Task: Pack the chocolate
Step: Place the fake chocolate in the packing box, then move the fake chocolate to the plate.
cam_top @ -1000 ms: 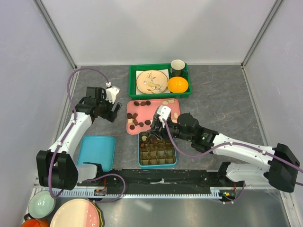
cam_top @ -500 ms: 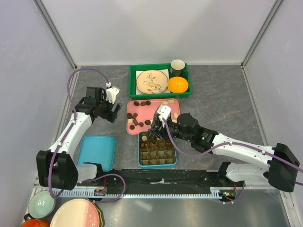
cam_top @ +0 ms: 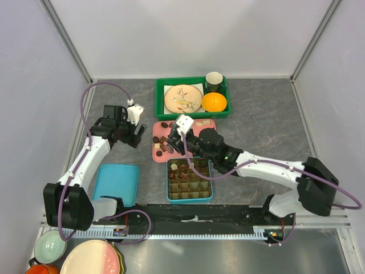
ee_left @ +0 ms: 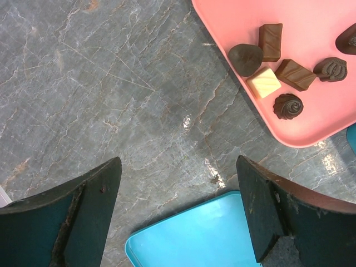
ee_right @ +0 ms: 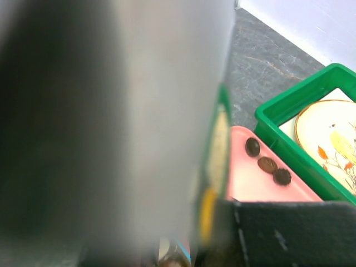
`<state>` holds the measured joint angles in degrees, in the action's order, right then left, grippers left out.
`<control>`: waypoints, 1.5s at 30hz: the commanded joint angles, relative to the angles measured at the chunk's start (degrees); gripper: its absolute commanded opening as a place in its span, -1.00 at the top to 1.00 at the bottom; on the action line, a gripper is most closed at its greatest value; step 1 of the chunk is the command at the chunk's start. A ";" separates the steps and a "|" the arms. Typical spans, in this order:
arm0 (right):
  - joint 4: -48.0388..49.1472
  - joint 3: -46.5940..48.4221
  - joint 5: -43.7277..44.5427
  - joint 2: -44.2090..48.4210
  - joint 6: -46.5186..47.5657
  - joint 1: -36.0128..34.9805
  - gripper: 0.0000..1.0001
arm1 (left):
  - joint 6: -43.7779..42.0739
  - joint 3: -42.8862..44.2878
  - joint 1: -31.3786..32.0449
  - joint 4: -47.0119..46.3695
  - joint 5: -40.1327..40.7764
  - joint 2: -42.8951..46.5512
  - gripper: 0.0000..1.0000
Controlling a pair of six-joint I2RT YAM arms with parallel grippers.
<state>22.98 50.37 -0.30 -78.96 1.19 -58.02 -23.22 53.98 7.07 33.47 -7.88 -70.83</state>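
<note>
The small chocolate pieces (ee_left: 263, 82) lie mostly on a flat pink rectangular tray (cam_top: 191, 132) on the grey marbled surface (ee_left: 111, 83). Three dark oval ones sit in a row along the tray's far edge. A looser cluster lies at its near left corner – dark swirled rounds, a cream square and two brown bars. One bar runs its long axis roughly towards the tray's far edge, the other lies slanted across it. More pieces fill the far compartments of a teal divided box (cam_top: 169, 188) set against the pink tray's near edge.

The left gripper (ee_left: 178, 161) hangs just off the tray's near left corner, fingers spread wide with nothing between them, over bare surface and the edge of a light blue flat tray (ee_left: 194, 242).

The right gripper (cam_top: 172, 144) is over the pink tray's left half; its own camera is badly blurred – whether the fingers are spread or pinching anything cannot be told.

A green plastic crate (cam_top: 160, 98) stands just beyond the tray's far edge.
</note>
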 commanded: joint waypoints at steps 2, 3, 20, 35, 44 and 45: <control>10.41 5.35 3.02 -8.92 0.66 0.45 0.72 | 0.20 1.39 -0.48 -0.16 -0.82 1.31 -0.82; 12.42 6.05 3.45 -11.46 0.39 0.71 0.79 | 0.11 1.40 -0.48 -0.16 -0.73 1.31 -0.82; 17.11 11.85 13.22 -21.14 -7.61 2.82 1.00 | -0.60 0.08 -0.48 -0.51 -0.21 2.10 -0.80; 17.44 12.74 16.37 -25.45 -5.76 3.97 0.27 | -1.12 -0.54 -0.48 -0.69 0.15 2.45 -0.79; 18.50 12.74 16.29 -26.86 -5.94 4.32 0.10 | -1.47 -0.71 -0.48 -0.69 0.49 2.45 -0.79; 18.59 12.74 16.47 -27.04 -6.20 4.41 0.08 | -1.47 -0.71 -0.48 -0.69 0.50 2.45 -0.79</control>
<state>37.71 61.28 15.20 -105.19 -4.71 -53.82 -23.24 53.82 7.07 33.89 -7.62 -69.69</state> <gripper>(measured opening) 0.450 0.899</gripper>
